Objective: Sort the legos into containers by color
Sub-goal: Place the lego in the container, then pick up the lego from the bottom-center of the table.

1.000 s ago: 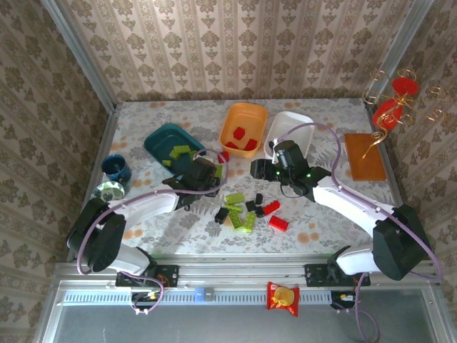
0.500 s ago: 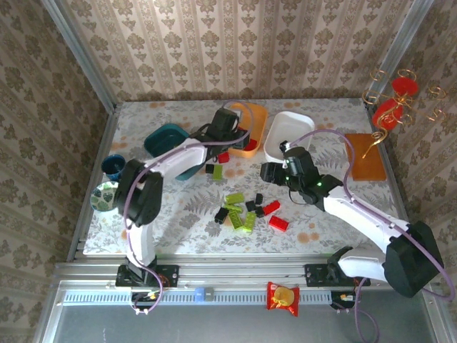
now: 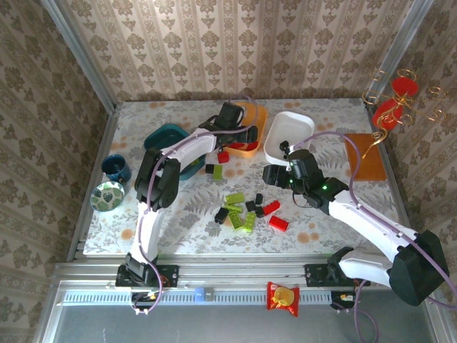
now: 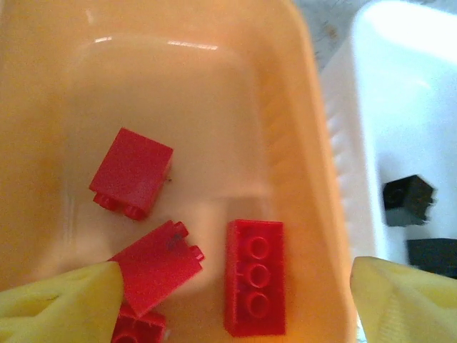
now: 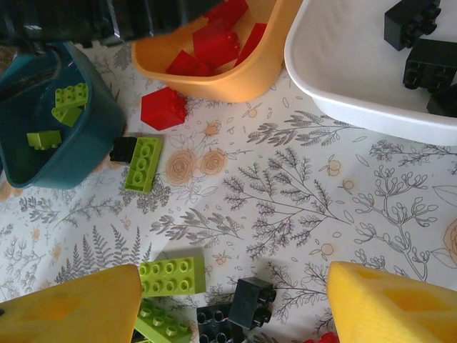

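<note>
**A:** Where are the three tubs?

**B:** In a row at the back of the table. The teal tub (image 3: pixel 163 139) is on the left, the orange tub (image 3: pixel 251 148) in the middle and the white tub (image 3: pixel 288 136) on the right.

**A:** What has been sorted?

**B:** The orange tub holds at least four red bricks (image 4: pixel 131 171). The white tub holds a few black bricks (image 5: pixel 410 21). The teal tub holds some green bricks (image 5: pixel 70 96). Each tub shows one colour, as far as can be seen.

**A:** What is left on the table?

**B:** A loose pile (image 3: pixel 241 207) of green, black and red bricks lies mid-table. A stray red brick (image 5: pixel 163 108) sits on the table just beside the orange tub. A green brick (image 5: pixel 143 163) lies touching a black one near the teal tub. I would judge the job about half done.

**A:** What are the hands doing?

**B:** The left gripper (image 4: pixel 235 293) hangs over the orange tub. Its yellow pads (image 4: pixel 57 307) are spread wide with nothing held between them. The right gripper (image 5: pixel 234 286) hovers above the table between the pile and the tubs, also spread wide and holding nothing.

**A:** What does the next move call for?

**B:** Probably a pick from the pile, which lies near the right gripper. The bricks there are packed close, some touching, so grasping just one may be fiddly.
</note>
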Robot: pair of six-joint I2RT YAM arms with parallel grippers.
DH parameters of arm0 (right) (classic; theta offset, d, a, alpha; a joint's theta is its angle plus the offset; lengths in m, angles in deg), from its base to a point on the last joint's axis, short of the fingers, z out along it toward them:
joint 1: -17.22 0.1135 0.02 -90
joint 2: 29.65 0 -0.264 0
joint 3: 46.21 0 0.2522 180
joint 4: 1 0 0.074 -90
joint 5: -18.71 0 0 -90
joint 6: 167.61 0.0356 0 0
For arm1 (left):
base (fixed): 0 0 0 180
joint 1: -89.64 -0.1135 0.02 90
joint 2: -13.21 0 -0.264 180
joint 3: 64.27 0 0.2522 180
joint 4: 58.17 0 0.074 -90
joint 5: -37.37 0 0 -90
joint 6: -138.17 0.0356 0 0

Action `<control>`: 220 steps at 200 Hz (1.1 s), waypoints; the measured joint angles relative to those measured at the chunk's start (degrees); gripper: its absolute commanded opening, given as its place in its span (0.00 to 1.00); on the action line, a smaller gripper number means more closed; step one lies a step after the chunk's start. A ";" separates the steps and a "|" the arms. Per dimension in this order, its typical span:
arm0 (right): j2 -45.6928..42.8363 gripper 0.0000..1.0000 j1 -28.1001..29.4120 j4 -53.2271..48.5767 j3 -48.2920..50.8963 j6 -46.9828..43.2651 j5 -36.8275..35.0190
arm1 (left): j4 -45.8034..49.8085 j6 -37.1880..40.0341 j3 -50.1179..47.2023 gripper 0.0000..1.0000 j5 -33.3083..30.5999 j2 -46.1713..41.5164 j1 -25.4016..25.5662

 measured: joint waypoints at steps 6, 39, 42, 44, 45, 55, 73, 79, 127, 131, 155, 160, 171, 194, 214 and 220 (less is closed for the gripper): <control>0.09 0.71 0.00 -0.11 0.00 0.00 0.20 | -0.52 -0.15 -1.38 0.88 0.39 -1.77 0.00; 1.70 0.70 0.00 -0.42 0.00 -0.02 2.05 | -6.45 -2.08 -13.66 0.96 2.62 -16.83 0.15; 1.86 0.69 0.00 -0.48 0.00 -0.04 2.25 | -7.06 -2.34 -14.91 0.97 2.64 -18.23 0.17; 2.01 0.69 0.00 -0.50 0.00 -0.04 2.36 | -7.50 -2.34 -15.85 0.98 2.69 -19.39 0.24; 2.14 0.69 0.00 -0.52 0.00 -0.04 2.51 | -7.69 -2.36 -16.20 0.99 2.69 -19.76 0.26; 2.91 0.68 0.00 -0.76 0.00 -0.02 3.30 | -10.16 -3.13 -21.07 1.00 2.69 -25.14 0.66; 4.44 0.66 0.15 -1.20 0.00 -0.22 4.39 | -13.64 -3.41 -29.16 1.00 2.45 -33.35 2.03; 4.94 0.66 0.31 -1.62 0.00 -0.26 4.57 | -14.32 -3.41 -31.89 1.00 2.29 -35.89 2.56; 7.17 0.69 3.04 -7.76 0.28 -0.79 4.37 | -13.94 -3.45 -54.75 1.00 -2.14 -53.27 5.66; 7.10 0.70 3.43 -8.31 0.48 -0.83 4.37 | -13.33 -3.52 -56.13 1.00 -2.62 -54.53 5.68; 6.45 0.72 5.42 -11.65 2.95 -0.87 4.39 | -9.99 -4.26 -62.86 1.00 -5.66 -61.86 5.92; 6.36 0.73 5.70 -12.20 3.61 -0.85 4.42 | -9.51 -4.48 -63.69 1.00 -6.16 -62.90 5.92; 6.16 0.73 6.12 -13.16 5.09 -0.83 4.55 | -9.20 -4.94 -65.26 1.00 -7.10 -64.57 5.92; 6.08 0.75 6.21 -13.18 7.43 -0.83 5.29 | -8.35 -5.75 -66.66 1.00 -8.37 -65.44 5.92; 6.19 0.75 6.21 -12.72 7.98 -0.83 6.38 | -8.15 -6.14 -66.69 1.00 -8.70 -65.05 5.90; 6.34 0.75 6.21 -12.57 7.98 -0.85 6.80 | -8.13 -6.19 -66.69 1.00 -8.72 -64.81 5.88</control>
